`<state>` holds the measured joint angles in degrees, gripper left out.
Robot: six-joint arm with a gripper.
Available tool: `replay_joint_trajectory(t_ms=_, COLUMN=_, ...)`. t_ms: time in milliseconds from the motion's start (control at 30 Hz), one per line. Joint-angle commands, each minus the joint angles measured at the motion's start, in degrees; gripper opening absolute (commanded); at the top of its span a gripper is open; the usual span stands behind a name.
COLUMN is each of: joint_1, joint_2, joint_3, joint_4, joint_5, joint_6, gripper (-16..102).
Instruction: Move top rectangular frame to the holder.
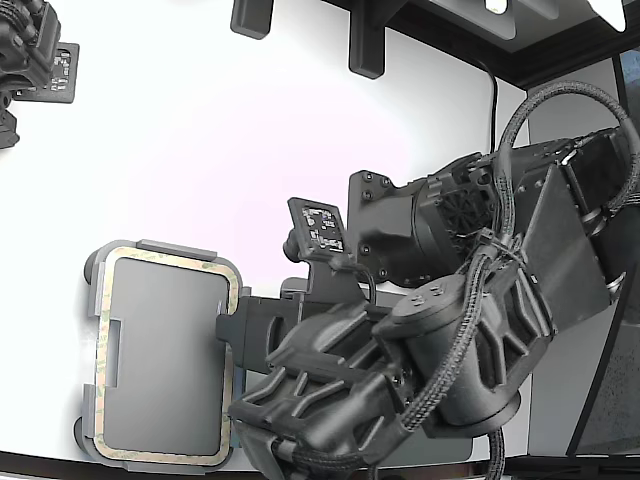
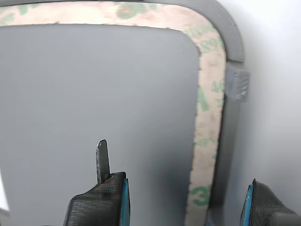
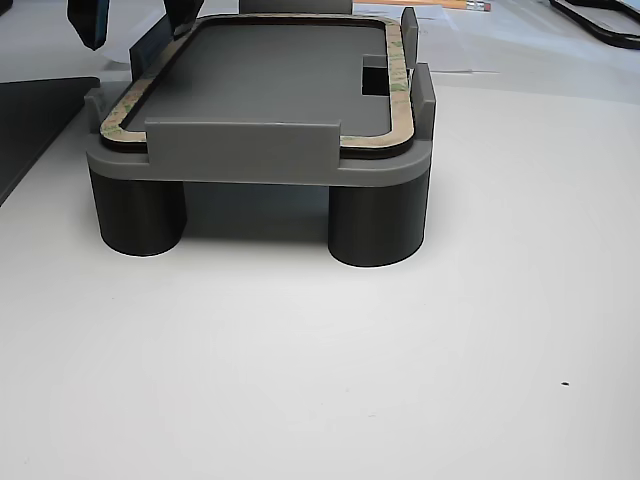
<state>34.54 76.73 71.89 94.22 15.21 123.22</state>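
Beige-tan thin rectangular frame (image 1: 104,330) with greenish mottling lies flat in light grey plastic holder (image 3: 260,150), seated inside raised edge tabs. Holder stands on dark cylindrical legs (image 3: 138,215) on white tabletop (image 3: 400,350). Black gripper (image 2: 186,207) with blue-edged fingers (image 2: 123,202) hovers at frame's side on exterior view's right, jaws apart, straddling frame edge; contact with frame unclear, probably none. Dark grey flat mat (image 3: 30,115) beside holder.

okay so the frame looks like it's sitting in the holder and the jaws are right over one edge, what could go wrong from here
1. The gripper, open, straddles the frame edge; lifting could snag and drag it out of the holder.
2. The raised tabs sit close by; a sideways retreat may knock the holder, which stands on four legs.
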Motion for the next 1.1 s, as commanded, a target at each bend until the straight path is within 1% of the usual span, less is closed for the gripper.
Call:
replay_joint_trajectory(t_ms=0, joint_1=-0.09, joint_2=2.90, joint_3=-3.08, joint_4=0.53, joint_5=3.34, joint_6=-3.34, gripper=100)
replay_joint_trajectory(t_ms=100, joint_1=0.18, joint_2=6.06, joint_3=-4.83, joint_4=0.53, joint_5=8.17, joint_6=-9.67, gripper=100)
replay_joint_trajectory(t_ms=233, joint_1=0.09, joint_2=11.87, joint_3=-5.36, joint_4=0.09, joint_5=17.67, joint_6=-22.50, gripper=100)
replay_joint_trajectory(t_ms=300, joint_1=-0.35, joint_2=14.77, joint_3=-4.83, joint_4=-0.70, joint_5=21.18, joint_6=-31.03, gripper=100)
replay_joint_trajectory(t_ms=367, joint_1=-0.97, joint_2=19.07, joint_3=-2.11, joint_4=-3.34, joint_5=23.64, joint_6=-39.90, gripper=100)
replay_joint_trajectory(t_ms=467, joint_1=-2.46, joint_2=28.83, joint_3=6.06, joint_4=-10.55, joint_5=25.49, joint_6=-55.90, gripper=100)
replay_joint_trajectory(t_ms=567, joint_1=-5.27, joint_2=39.02, joint_3=13.89, joint_4=-16.08, joint_5=24.35, joint_6=-71.63, gripper=100)
replay_joint_trajectory(t_ms=700, joint_1=-8.96, joint_2=51.68, joint_3=26.28, joint_4=-21.18, joint_5=19.95, joint_6=-88.24, gripper=100)
replay_joint_trajectory(t_ms=867, joint_1=-13.80, joint_2=66.62, joint_3=44.03, joint_4=-31.55, joint_5=15.73, joint_6=-106.17, gripper=100)
replay_joint_trajectory(t_ms=967, joint_1=-17.40, joint_2=72.69, joint_3=51.33, joint_4=-34.63, joint_5=12.83, joint_6=-110.13, gripper=100)
replay_joint_trajectory(t_ms=1067, joint_1=-18.81, joint_2=79.01, joint_3=59.59, joint_4=-36.56, joint_5=11.60, joint_6=-110.57, gripper=100)
